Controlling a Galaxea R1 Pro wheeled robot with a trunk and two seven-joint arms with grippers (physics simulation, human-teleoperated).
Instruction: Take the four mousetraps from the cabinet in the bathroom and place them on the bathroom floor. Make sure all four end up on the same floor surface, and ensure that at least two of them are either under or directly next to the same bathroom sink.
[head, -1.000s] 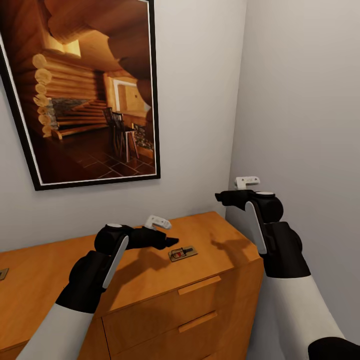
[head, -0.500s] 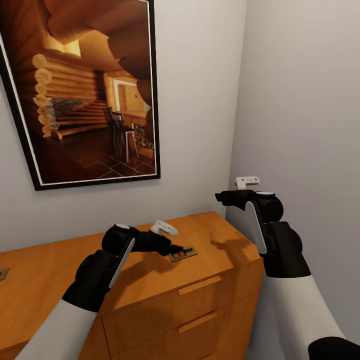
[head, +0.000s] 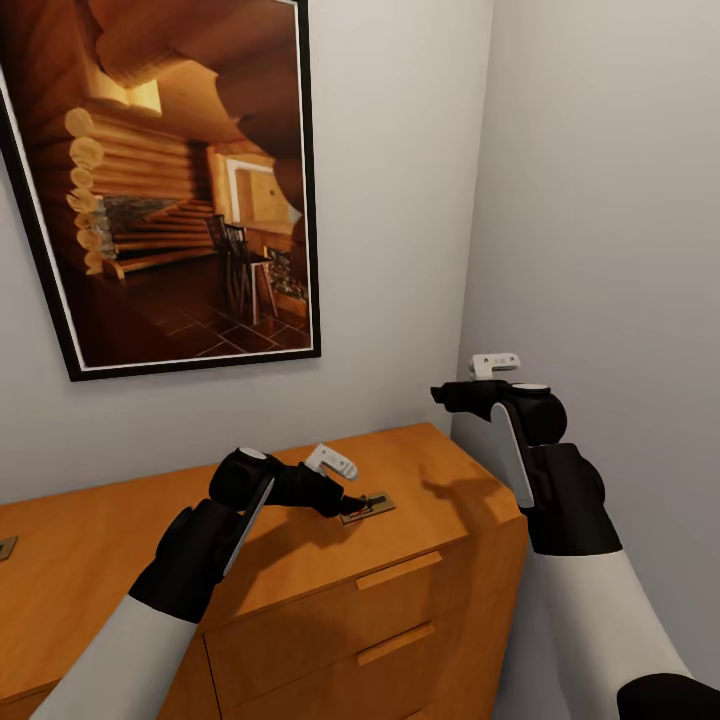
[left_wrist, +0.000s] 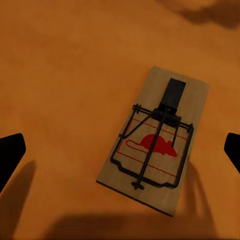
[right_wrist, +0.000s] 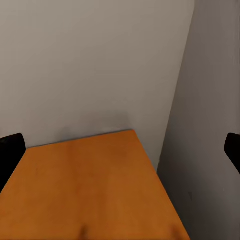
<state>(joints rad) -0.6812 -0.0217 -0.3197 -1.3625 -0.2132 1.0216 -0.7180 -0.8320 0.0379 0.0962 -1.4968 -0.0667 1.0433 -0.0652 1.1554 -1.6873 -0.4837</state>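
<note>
A small flat tan wooden mousetrap (head: 366, 507) with a dark wire bar and a red mouse printed on it lies flat on top of the orange wooden dresser (head: 300, 600), toward the dresser's right end and near its front edge, at about six o'clock in the head view. From the left wrist it shows plainly (left_wrist: 155, 145): the board sits at a slant on the bare orange wood, with the black catch toward its far end.

The left tool (head: 352, 499) is stretched down over the dresser with its black tips right at the near end of the trap. Its two fingers (left_wrist: 11, 150) stand wide apart at the edges of the wrist picture, the trap lying between them and touched by neither, so the tool is spread open and holds nothing.

The right tool (head: 450, 393) hangs in the air at about four o'clock, above the dresser's right corner and close to the grey side wall (head: 600, 200). Its fingers (right_wrist: 10, 150) are likewise spread wide with nothing between them, looking down on the dresser's corner and the wall.

A large black-framed picture of a log cabin interior (head: 170, 180) hangs on the back wall at about eleven o'clock. Another small tan object (head: 6, 547) lies on the dresser top at about eight o'clock, too cut off to tell what it is.
</note>
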